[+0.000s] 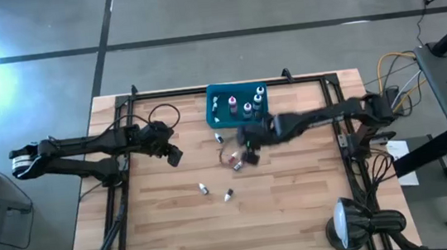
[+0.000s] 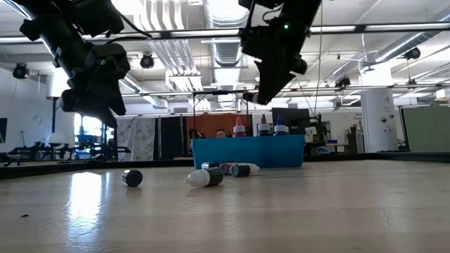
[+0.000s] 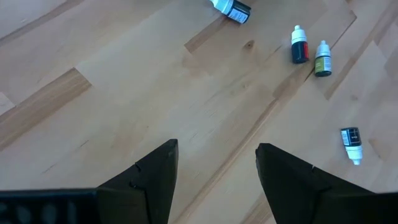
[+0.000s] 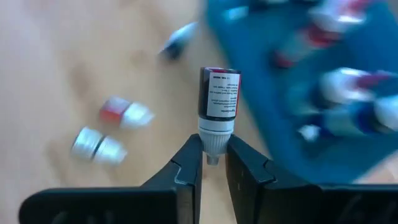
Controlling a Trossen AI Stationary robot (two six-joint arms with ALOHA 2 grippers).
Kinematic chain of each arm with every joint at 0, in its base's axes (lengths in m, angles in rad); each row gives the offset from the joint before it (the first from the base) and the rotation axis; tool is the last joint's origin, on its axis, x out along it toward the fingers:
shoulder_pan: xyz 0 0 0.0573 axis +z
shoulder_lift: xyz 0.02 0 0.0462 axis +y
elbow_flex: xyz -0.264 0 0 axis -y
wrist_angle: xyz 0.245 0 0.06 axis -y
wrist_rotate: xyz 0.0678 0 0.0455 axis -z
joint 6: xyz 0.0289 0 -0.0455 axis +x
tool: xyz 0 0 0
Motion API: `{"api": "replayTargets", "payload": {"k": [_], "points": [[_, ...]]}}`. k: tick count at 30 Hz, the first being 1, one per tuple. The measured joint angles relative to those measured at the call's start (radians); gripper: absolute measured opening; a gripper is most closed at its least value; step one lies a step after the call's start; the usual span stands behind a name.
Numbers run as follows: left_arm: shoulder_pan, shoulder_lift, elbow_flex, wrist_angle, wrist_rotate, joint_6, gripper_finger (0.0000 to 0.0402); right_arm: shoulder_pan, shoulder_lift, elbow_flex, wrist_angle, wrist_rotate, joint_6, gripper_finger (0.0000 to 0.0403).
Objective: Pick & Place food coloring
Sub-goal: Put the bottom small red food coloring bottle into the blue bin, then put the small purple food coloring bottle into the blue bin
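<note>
Wooden counter (image 1: 300, 217) with a black frame carries your work area, and a teal bin (image 1: 223, 100) sits at its far edge, several dropper bottles standing upright inside.

Your right claw (image 4: 213, 163) is closed on the white cap end of one dark-bodied food coloring bottle (image 4: 218, 101). Claw and bottle hang above the counter just in front of the bin, clear of the surface in the low view. Beneath them lie a red-bodied bottle (image 4: 123, 112) and a whitish one (image 4: 98, 145), close together.

Your left claw (image 3: 214, 165) stands open and holds nothing; it hovers above bare wood well to the left of the bin.

Loose bottles on the counter: one (image 1: 218, 138) just in front of the bin's left corner, and two (image 1: 204, 189) (image 1: 230, 195) farther toward the near edge, all lying on their sides.
</note>
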Motion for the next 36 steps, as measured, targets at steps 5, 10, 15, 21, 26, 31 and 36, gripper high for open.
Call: {"api": "replayTargets", "payload": {"k": [5,10,15,21,26,31,36], "points": [[0.000,0.000,0.000,0.005,0.000,0.013,0.0192,-0.173,-0.051,0.000,0.027,-0.048,0.163,0.0046],[0.000,0.000,0.000,0.006,0.001,0.011,0.0192,-0.300,-0.052,0.002,0.138,-0.235,0.214,0.0046],[0.000,0.000,0.000,0.006,0.010,0.002,0.0192,-0.341,-0.019,0.025,0.135,-0.360,0.230,0.0050],[0.000,0.000,0.000,0.006,0.014,-0.003,0.0192,-0.343,-0.018,0.029,0.155,-0.327,0.246,0.0089],[0.000,0.000,0.000,0.006,0.013,-0.003,0.0192,-0.344,-0.020,0.036,0.161,-0.309,0.250,0.0141],[0.000,0.002,0.000,0.006,0.024,-0.003,0.0192,-0.325,-0.025,0.053,0.161,-0.303,0.175,0.0186],[-0.014,0.018,0.000,0.005,0.112,0.169,0.0192,-0.245,-0.039,0.071,0.118,-0.331,0.019,0.0202]]}}
